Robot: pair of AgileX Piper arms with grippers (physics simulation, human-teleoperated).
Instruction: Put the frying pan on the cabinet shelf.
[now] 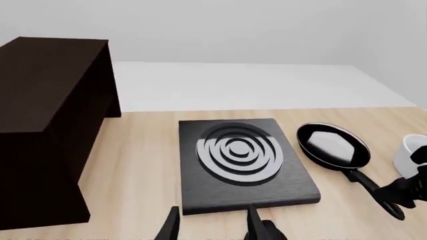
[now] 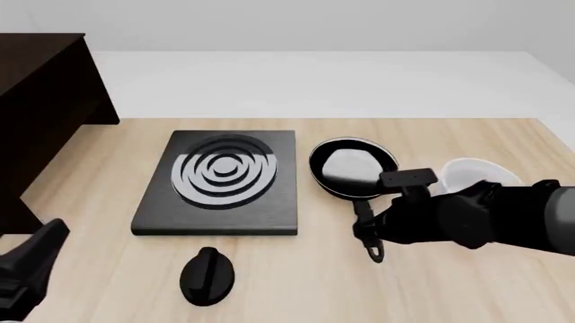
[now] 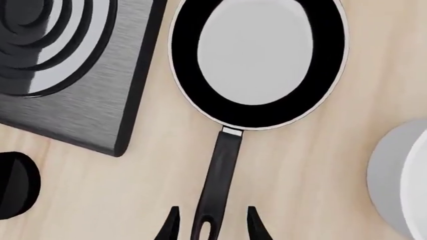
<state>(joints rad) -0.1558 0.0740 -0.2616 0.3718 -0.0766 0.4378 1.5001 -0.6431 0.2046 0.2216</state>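
Bright, even, shadowless simulator light; sharp focus; pale glare inside frying pan (image 3: 257,52).

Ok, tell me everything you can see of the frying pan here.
The frying pan is small, round and black with a shiny, pale-reflecting inside, a thin light rim and a long straight black handle with a hanging hole at its end. It lies flat and upright on the wooden table, between the stove plate and the white pot, touching neither. The right gripper has its jaws open on either side of the handle's end, not yet closed.
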